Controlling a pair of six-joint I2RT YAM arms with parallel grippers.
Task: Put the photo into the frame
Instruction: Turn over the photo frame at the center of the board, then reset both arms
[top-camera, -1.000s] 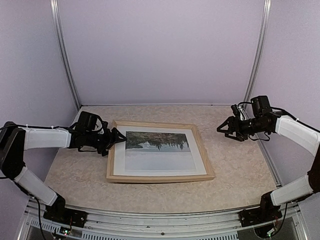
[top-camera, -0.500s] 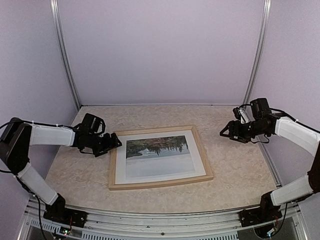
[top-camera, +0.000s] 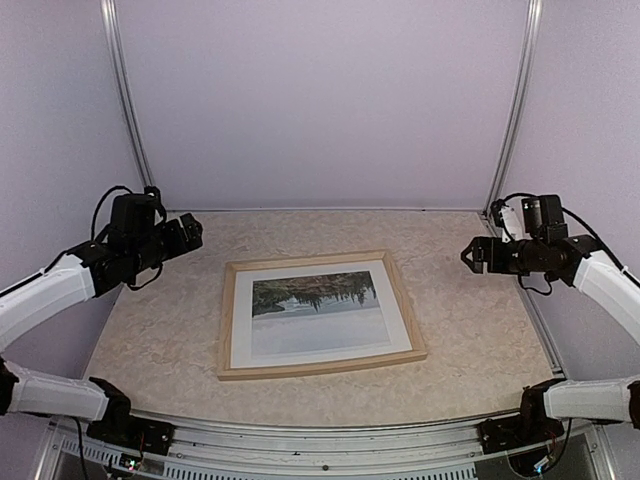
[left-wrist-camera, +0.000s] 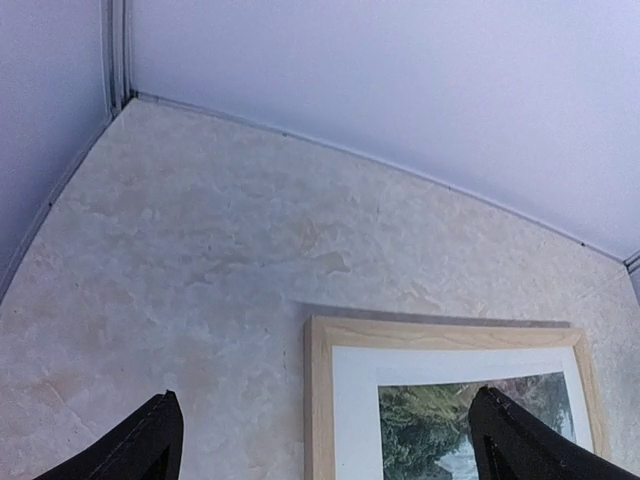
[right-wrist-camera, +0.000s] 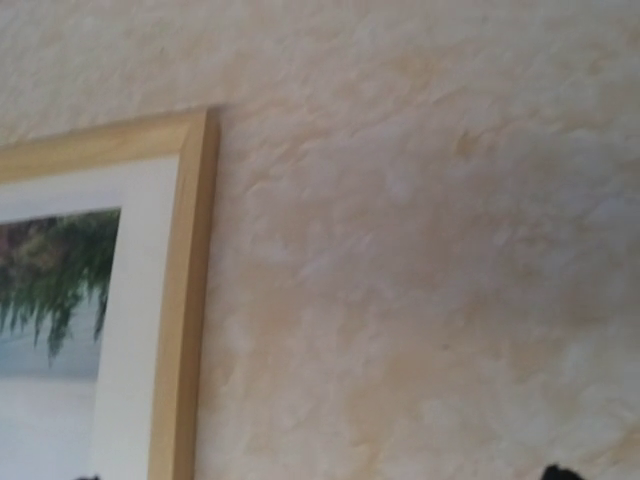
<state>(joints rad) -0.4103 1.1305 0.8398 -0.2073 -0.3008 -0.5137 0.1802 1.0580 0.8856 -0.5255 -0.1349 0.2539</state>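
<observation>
Top external: L gripper (top-camera: 190, 235) jaws spread wide, empty, hovering over far-left of table (top-camera: 470, 340). R gripper (top-camera: 472, 256) also open, nothing held, up at far right. Both well apart from frame (top-camera: 320, 365), which lies flat mid-table w/ photo (top-camera: 315, 312) inside it, white border up against the wood. Photo prob. light, thin, creases easily; frame stiff, so grab by a wood edge, not the print.
</observation>
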